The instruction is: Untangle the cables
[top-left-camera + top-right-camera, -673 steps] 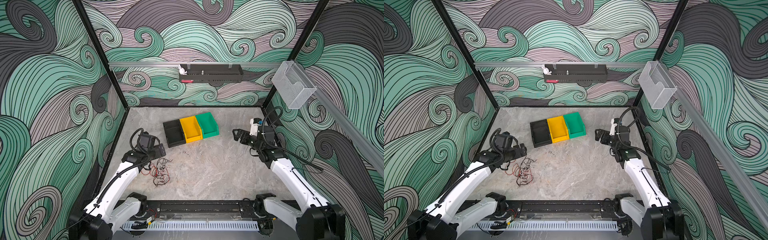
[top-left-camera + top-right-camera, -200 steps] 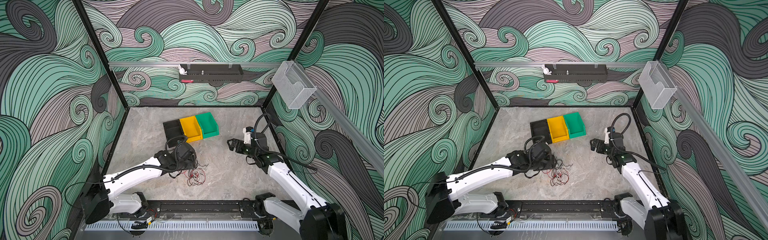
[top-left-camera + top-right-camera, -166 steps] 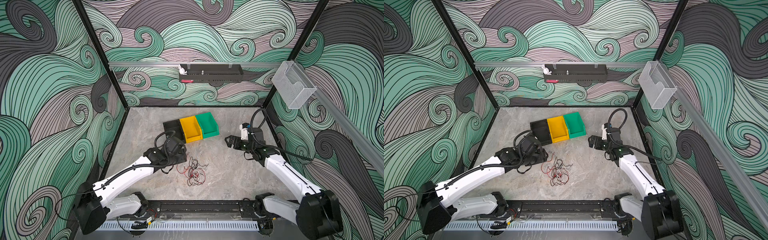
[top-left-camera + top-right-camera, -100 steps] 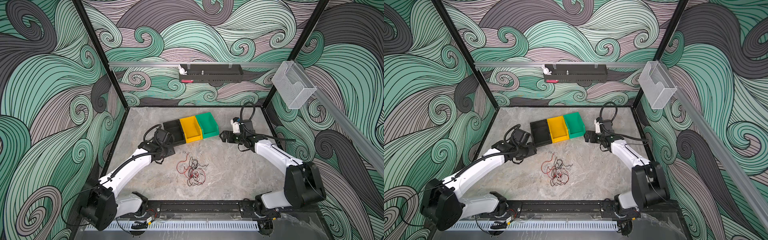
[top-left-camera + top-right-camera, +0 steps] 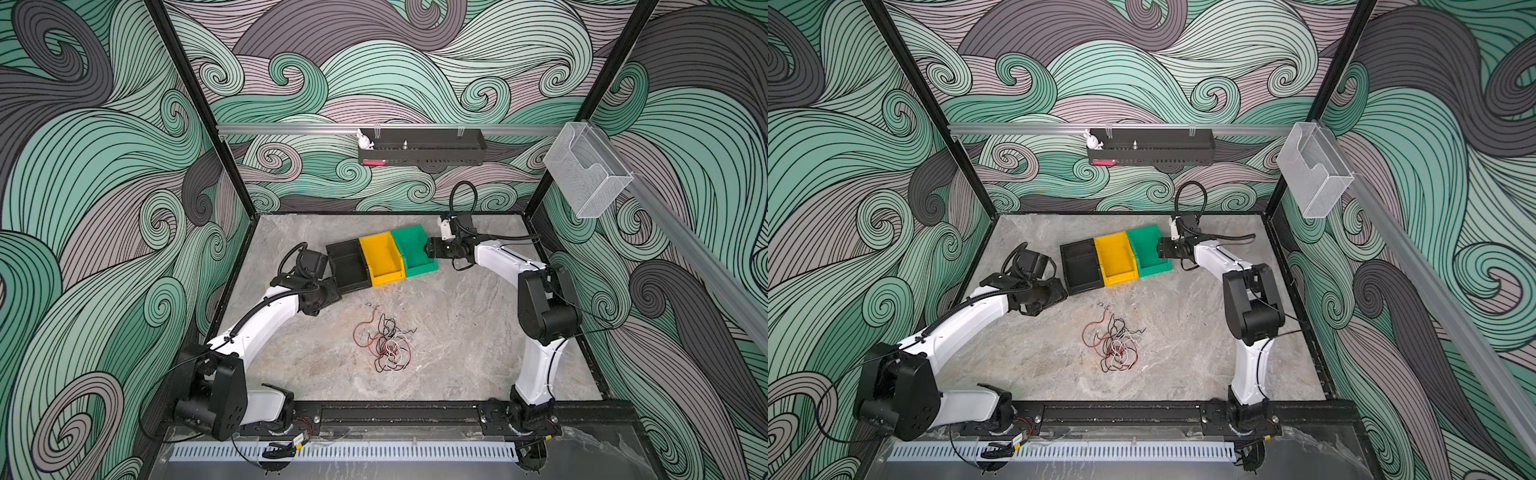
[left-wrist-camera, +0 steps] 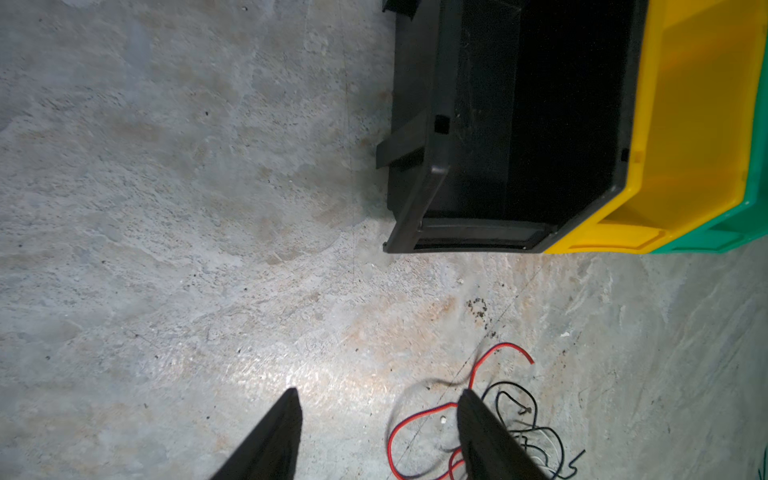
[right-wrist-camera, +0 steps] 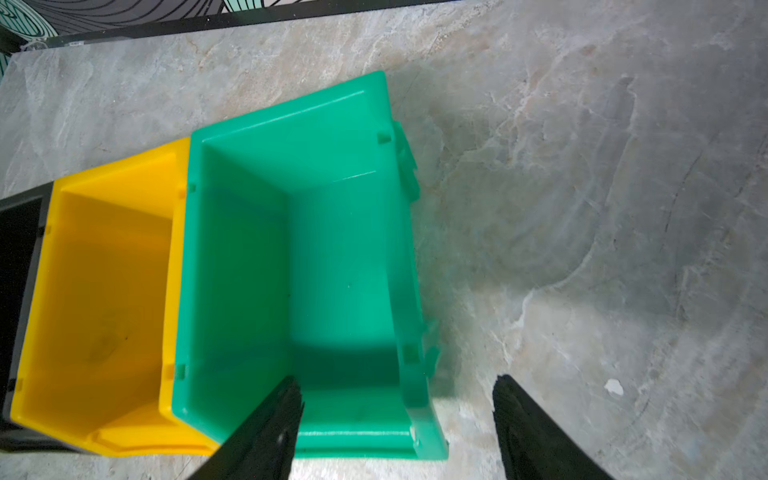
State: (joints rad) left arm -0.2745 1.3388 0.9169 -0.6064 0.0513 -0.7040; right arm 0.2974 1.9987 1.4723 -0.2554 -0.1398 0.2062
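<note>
Beside black bin (image 5: 349, 270): left gripper (image 6: 378, 399) gaping, empty
Front of it: cables (image 5: 384, 343) we just dragged central, still knotted
Two bins along: right gripper (image 7: 397, 386) gaping too

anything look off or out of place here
The bins sit in a row askew to the table's back edge: black bin, yellow bin, green bin. The right gripper, jaws open, straddles the green bin's side wall. The cables lie in a tangled heap mid-table, nothing holding them.
</note>
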